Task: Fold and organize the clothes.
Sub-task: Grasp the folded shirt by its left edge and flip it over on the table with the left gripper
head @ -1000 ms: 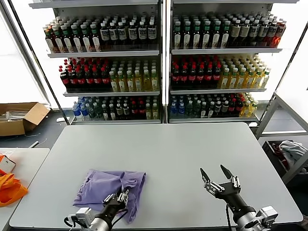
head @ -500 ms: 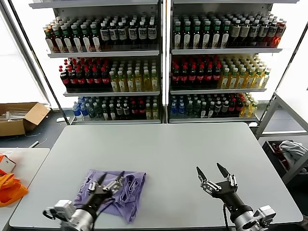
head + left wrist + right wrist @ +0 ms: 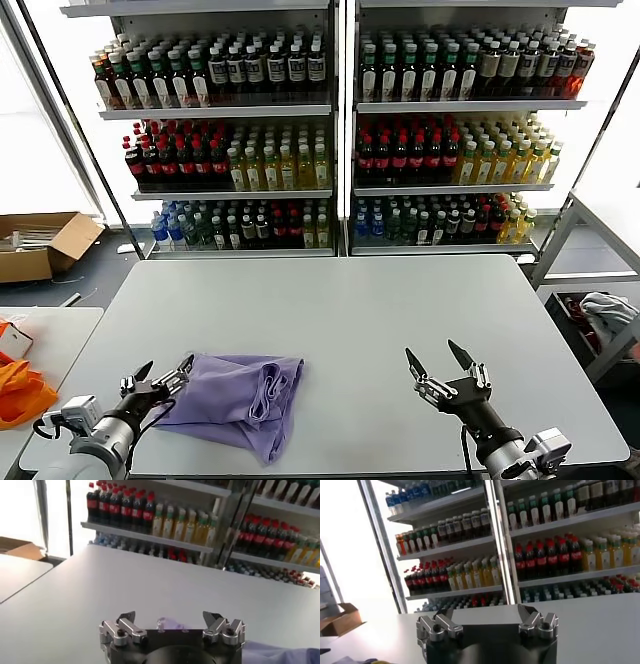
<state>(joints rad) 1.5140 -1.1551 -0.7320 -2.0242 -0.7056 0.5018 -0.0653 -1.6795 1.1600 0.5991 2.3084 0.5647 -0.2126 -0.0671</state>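
The lavender T-shirt (image 3: 243, 395) lies folded in a rough bundle on the grey table (image 3: 330, 330), near its front left. My left gripper (image 3: 160, 376) is open and empty, just left of the shirt's left edge. In the left wrist view a small bit of the shirt (image 3: 170, 625) shows behind the open left gripper (image 3: 169, 620), and more of the fabric lies at the frame's corner. My right gripper (image 3: 440, 364) is open and empty, above the table's front right, apart from the shirt. It holds nothing in the right wrist view (image 3: 485, 617).
Shelves of bottles (image 3: 330, 140) stand behind the table. A cardboard box (image 3: 40, 245) sits on the floor at far left. Orange fabric (image 3: 15, 390) lies on a side table at left. A white-grey cloth pile (image 3: 605, 315) sits in a bin at right.
My left gripper let go of the shirt and drew back to the left, now open beside its left edge. The shirt lies flatter. The right gripper drifted slightly left.
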